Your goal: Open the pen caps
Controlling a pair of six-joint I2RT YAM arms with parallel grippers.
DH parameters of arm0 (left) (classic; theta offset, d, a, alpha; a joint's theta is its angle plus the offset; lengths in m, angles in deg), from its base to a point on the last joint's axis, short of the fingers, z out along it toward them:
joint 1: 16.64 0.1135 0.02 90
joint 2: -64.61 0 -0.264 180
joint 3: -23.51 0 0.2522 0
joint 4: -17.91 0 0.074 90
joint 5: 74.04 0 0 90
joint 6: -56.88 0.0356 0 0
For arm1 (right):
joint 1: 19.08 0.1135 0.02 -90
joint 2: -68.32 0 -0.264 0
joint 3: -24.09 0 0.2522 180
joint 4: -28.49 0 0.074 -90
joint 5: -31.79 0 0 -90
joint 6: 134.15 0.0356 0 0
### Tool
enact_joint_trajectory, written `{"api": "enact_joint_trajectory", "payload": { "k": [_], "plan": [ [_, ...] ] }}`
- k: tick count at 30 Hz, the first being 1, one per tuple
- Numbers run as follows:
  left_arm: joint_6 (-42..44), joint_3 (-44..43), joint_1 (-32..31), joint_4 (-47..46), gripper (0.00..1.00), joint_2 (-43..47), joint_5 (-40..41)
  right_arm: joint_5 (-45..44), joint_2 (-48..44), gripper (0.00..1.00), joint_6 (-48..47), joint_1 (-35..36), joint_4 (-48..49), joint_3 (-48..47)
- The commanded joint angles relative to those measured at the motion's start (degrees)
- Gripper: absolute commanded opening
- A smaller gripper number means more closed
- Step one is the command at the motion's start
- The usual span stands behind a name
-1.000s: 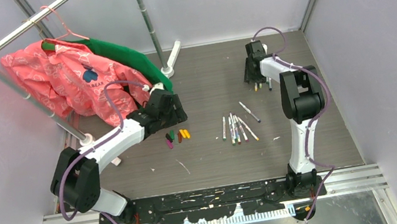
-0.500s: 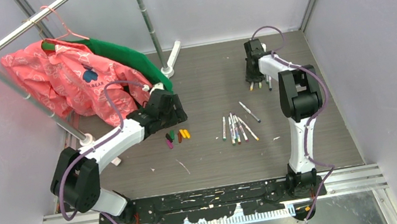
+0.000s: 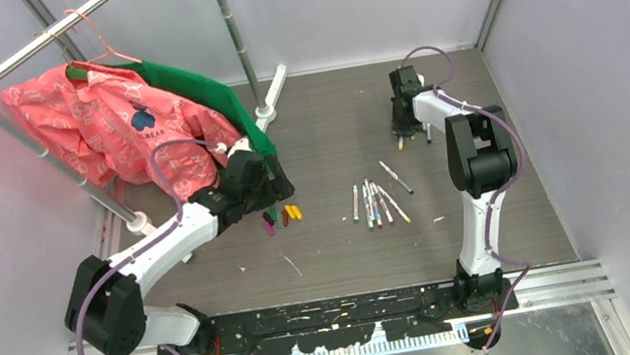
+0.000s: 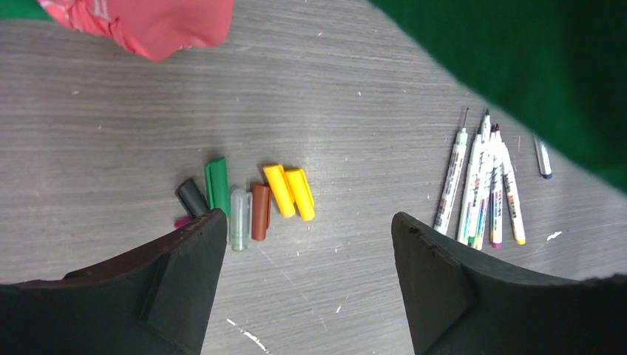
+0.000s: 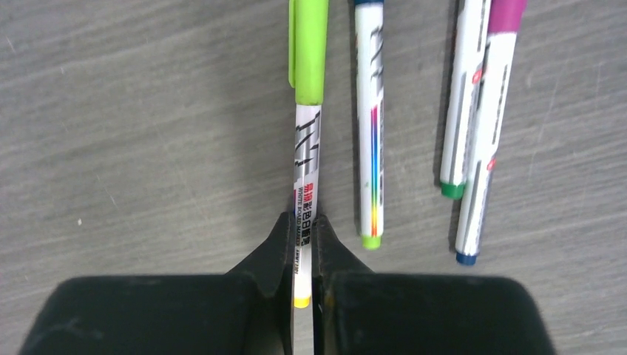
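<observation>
Several loose pen caps (image 4: pixel 259 211) lie in a row on the grey table: dark, green, clear, brown and two yellow (image 4: pixel 290 192). My left gripper (image 4: pixel 308 225) hangs open just near of them, holding nothing. In the top view it (image 3: pixel 268 194) sits beside the caps (image 3: pixel 284 214). At the far right my right gripper (image 5: pixel 303 222) is shut on the white barrel of a pen (image 5: pixel 304 188) that still wears its lime-green cap (image 5: pixel 308 52). Three more pens (image 5: pixel 370 118) lie beside it, one with a magenta cap (image 5: pixel 506 11).
A bundle of uncapped pens (image 3: pixel 375 203) lies mid-table, with a single pen (image 3: pixel 396 177) to its right. A clothes rack holds a pink garment (image 3: pixel 115 123) and a green one (image 3: pixel 204 90) at the back left, close over my left arm. Its base (image 3: pixel 272 92) stands mid-back.
My right gripper has shut on the lime-capped pen's barrel. My left gripper has opened wider, and the left arm has drawn back toward the left.
</observation>
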Motion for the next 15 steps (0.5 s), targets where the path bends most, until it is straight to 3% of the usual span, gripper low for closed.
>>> {"api": "enact_joint_trajectory", "payload": {
  "k": [1, 3, 15],
  "plan": [
    [-3.1, 2.36, -0.23, -2.65, 0.94, 4.85, -1.08, 0.82, -7.37, 0.01, -1.24, 2.73, 0.75, 3.47],
    [-4.53, 3.59, -0.25, -2.88, 1.0, 6.41, -1.86, 1.44, -10.33, 0.01, -1.26, 4.18, 2.15, 5.24],
    [-10.67, 11.94, -1.83, -4.62, 1.0, 19.24, -4.91, -1.83, -25.68, 0.01, 2.2, 20.49, 6.35, 17.71]
  ]
}}
